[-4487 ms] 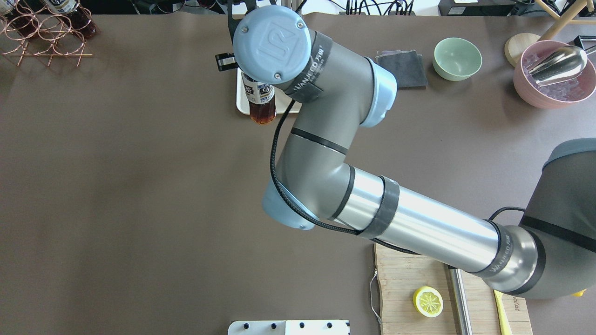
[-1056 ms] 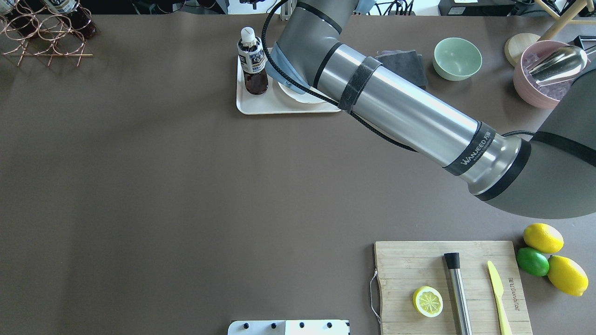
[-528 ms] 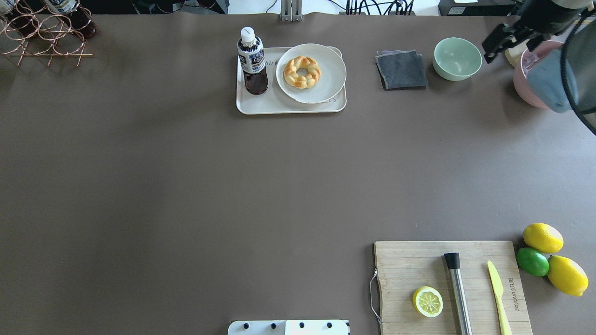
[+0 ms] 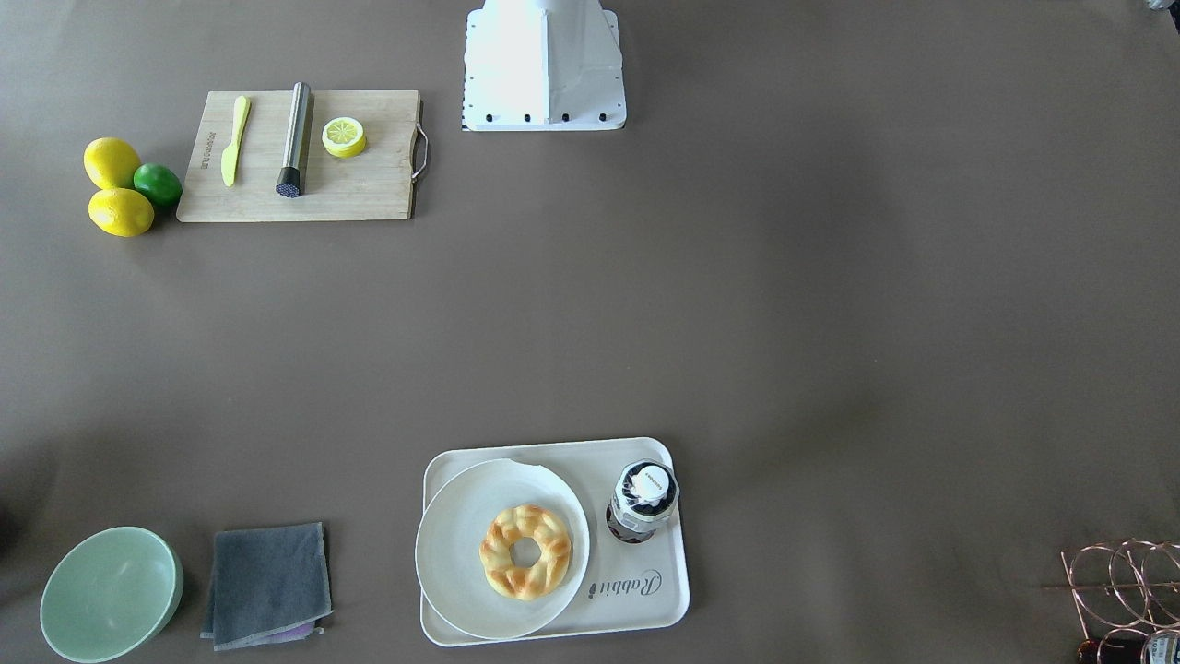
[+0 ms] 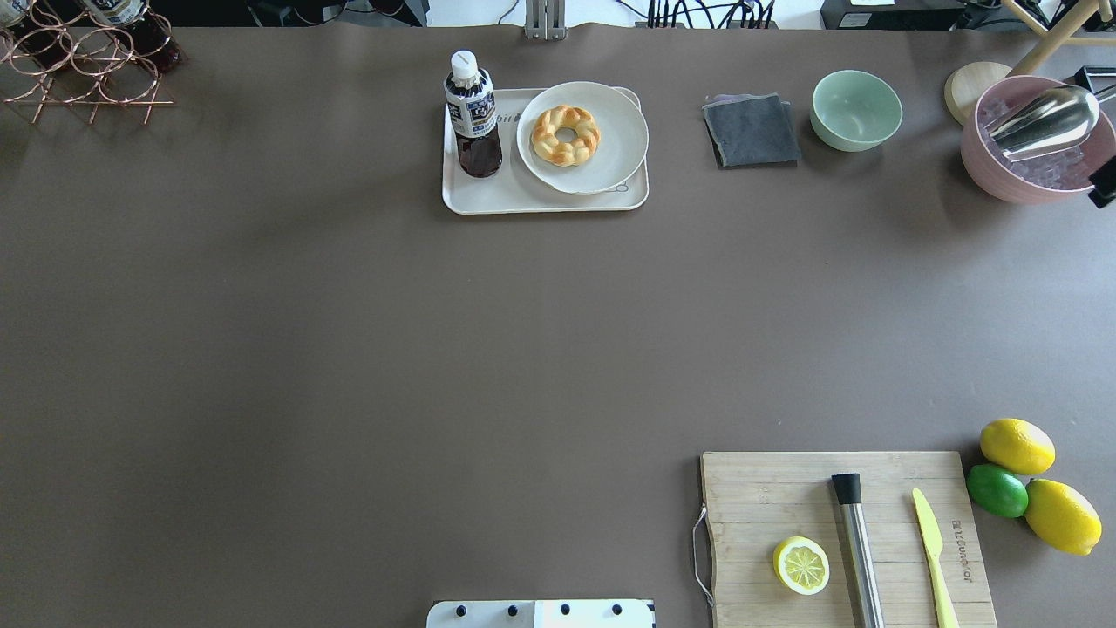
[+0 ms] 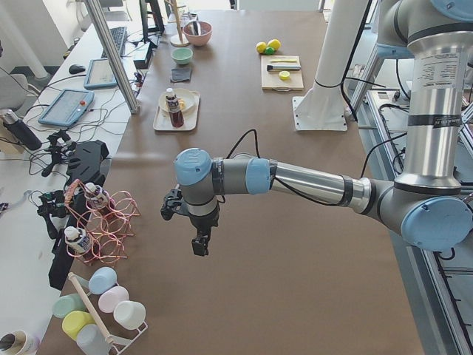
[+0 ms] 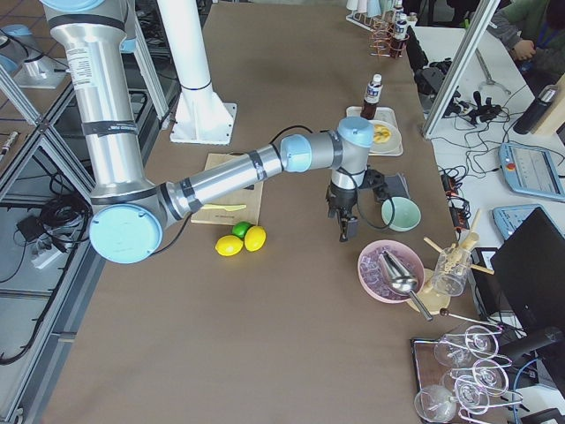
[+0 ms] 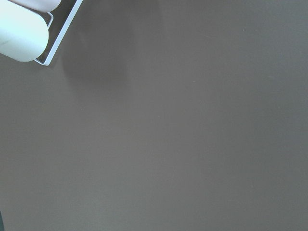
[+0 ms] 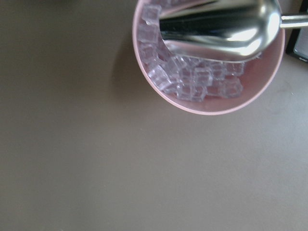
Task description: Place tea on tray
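The tea (image 5: 472, 112) stands upright on the left end of the cream tray (image 5: 540, 199), with nothing touching it. In the front-facing view the bottle (image 4: 643, 501) is seen from above, beside the "Rabbit" script on the tray (image 4: 645, 595). My right gripper (image 7: 344, 223) hangs over the table next to the pink ice bowl, far right of the tray. Only a black sliver of it (image 5: 1104, 187) shows at the overhead view's edge, so I cannot tell whether it is open. My left gripper (image 6: 200, 240) hovers over the table's left end near the wire rack. I cannot tell its state.
A round plate (image 5: 610, 153) with a braided doughnut (image 5: 566, 134) shares the tray. A grey cloth (image 5: 751, 131), green bowl (image 5: 856, 109) and pink ice bowl (image 5: 1011, 179) with a metal scoop stand to the right. A cutting board (image 5: 767, 497), lemons and a copper rack (image 5: 87, 70) are also on the table.
My right arm let go of the tea, which now stands on the tray. The arm swung away to the right and has almost left the overhead view.
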You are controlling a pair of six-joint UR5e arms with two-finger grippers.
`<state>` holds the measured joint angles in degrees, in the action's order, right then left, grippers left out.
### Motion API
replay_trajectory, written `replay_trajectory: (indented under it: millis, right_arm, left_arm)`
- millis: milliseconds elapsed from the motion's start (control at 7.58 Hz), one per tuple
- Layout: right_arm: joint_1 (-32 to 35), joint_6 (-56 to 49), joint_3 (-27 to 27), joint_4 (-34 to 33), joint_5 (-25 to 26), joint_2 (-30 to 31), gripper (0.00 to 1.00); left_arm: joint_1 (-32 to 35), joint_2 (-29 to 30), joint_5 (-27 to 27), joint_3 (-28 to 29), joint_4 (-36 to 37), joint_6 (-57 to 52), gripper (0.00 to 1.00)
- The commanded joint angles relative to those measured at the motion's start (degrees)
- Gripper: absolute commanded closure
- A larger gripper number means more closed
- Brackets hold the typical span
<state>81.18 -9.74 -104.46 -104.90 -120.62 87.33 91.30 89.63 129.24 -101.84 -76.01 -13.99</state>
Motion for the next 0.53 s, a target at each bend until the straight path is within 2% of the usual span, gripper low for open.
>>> replay_trajectory:
  millis: [0,396]
  right_arm:
    - [4.95,-5.20,2.06,0.05,-0.75,3.11,0.00]
    - [5.04,-4.50,3.65,0.57,-8.83,3.90,0.00]
  left_arm:
    - [0.02,-2.34,-0.04,-0.37,-0.10,-0.16,0.01]
    - [-0.07,-2.53,-0.05,0.42,0.25,0.02,0.01]
